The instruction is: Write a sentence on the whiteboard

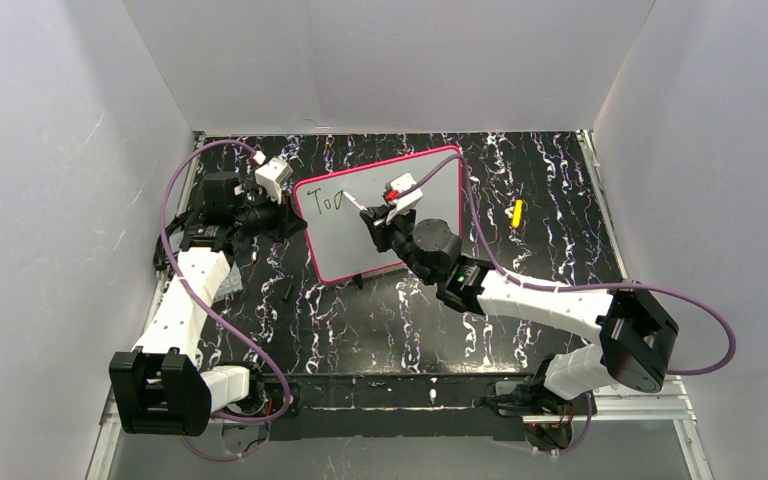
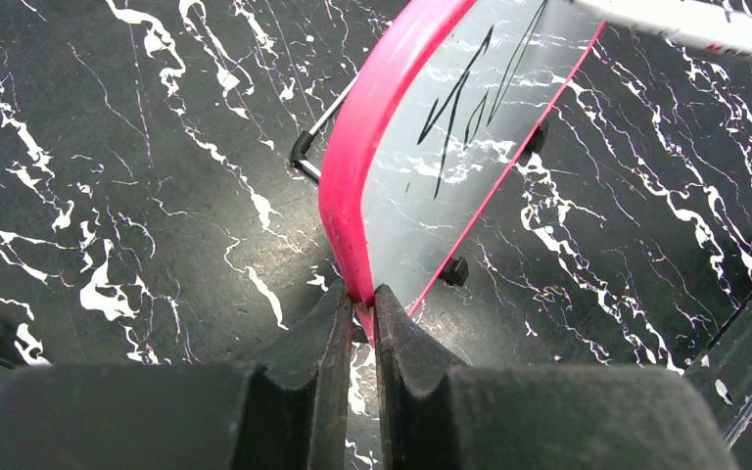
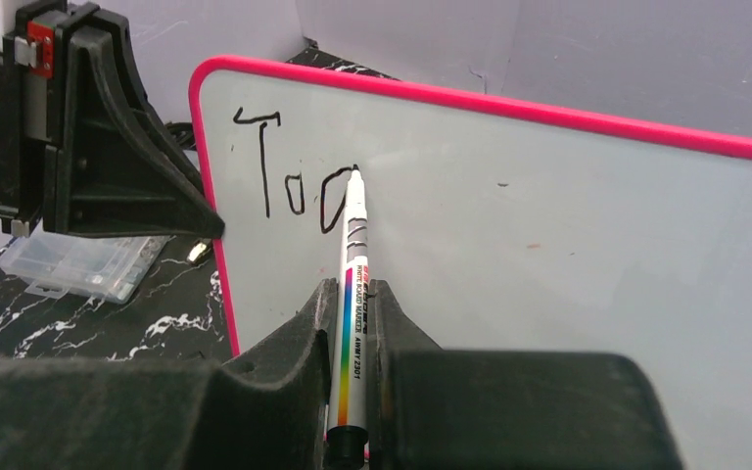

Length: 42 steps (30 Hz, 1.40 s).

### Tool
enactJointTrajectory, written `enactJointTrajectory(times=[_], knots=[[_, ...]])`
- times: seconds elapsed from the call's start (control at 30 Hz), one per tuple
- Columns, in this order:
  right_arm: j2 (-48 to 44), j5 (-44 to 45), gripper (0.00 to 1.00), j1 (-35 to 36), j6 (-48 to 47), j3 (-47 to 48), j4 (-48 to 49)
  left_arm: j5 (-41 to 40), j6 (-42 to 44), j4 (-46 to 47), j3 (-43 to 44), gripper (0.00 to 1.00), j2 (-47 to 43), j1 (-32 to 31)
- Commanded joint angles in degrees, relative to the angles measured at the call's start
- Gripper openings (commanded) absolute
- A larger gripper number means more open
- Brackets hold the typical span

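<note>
Writing in hand: whiteboard [image 1: 370, 245] stands tilted near tabletop [image 1: 410, 330] far edge, left of centre. Sentence [image 1: 326, 198] reads "To" + part of 3rd letter. L pincer [image 2: 360, 299] clenched on pink frame [image 2: 348, 176]. R pincer [image 3: 352, 286] grasps marker [image 3: 352, 294], tip on that letter. Next, prob.: close the letter w/ light pressure, then go rightward.

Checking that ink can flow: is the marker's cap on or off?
Off. The marker, clamped in the right gripper, shows a bare black tip touching the whiteboard at the third letter of the sentence.
</note>
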Motion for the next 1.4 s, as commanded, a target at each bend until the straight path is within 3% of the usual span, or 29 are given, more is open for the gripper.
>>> enactJointTrajectory(times=[0.0, 0.97, 1.37], knots=[[-1.8, 2.3, 0.01, -0.5, -2.4, 3.6, 4.4, 0.7, 1.1, -2.4, -0.3, 0.0, -1.2, -0.3], [-0.4, 0.6, 0.01, -0.6, 2.8, -3.5, 0.4, 0.6, 1.1, -2.4, -0.4, 0.0, -1.4, -0.3], [-5.2, 1.7, 0.01, -0.6, 2.4, -4.2, 0.1, 0.3, 1.1, -2.4, -0.4, 0.0, -1.4, -0.3]])
